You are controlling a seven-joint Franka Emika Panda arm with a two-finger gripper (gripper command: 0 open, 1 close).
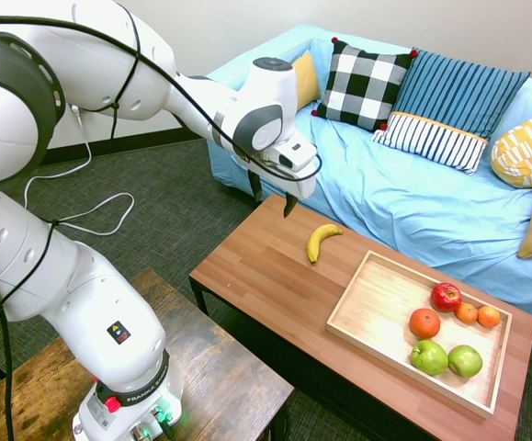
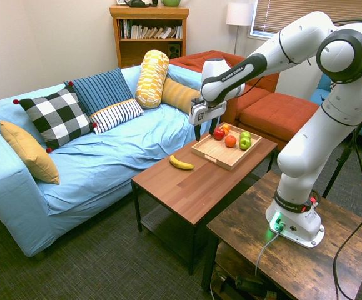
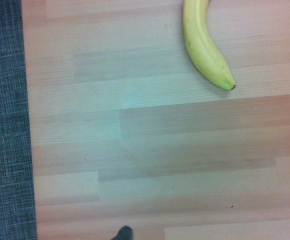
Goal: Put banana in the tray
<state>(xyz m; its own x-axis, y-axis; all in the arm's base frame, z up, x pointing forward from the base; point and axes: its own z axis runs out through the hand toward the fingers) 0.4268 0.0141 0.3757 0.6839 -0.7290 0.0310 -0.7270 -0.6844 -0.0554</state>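
Beside the tray (image 1: 342, 320): 1 banana (image 1: 322, 242), probably soft-skinned; grip mid-curve, gently. Pincer (image 1: 272, 202) wide open, seemingly empty.

Tray (image 1: 346, 322) on table (image 1: 247, 261) contains three apples, one red (image 1: 446, 297), two green (image 1: 447, 359), and three orange fruits (image 1: 424, 322). Banana (image 1: 321, 241) lies outside.

Living room, home-like: sofa (image 2: 118, 144) under blue cover, patterned pillows, low wooden table (image 2: 187, 184), bookshelf (image 2: 148, 37), floor lamp (image 2: 238, 14) (grey carpet (image 2: 93, 262) looks a bit office-ish).
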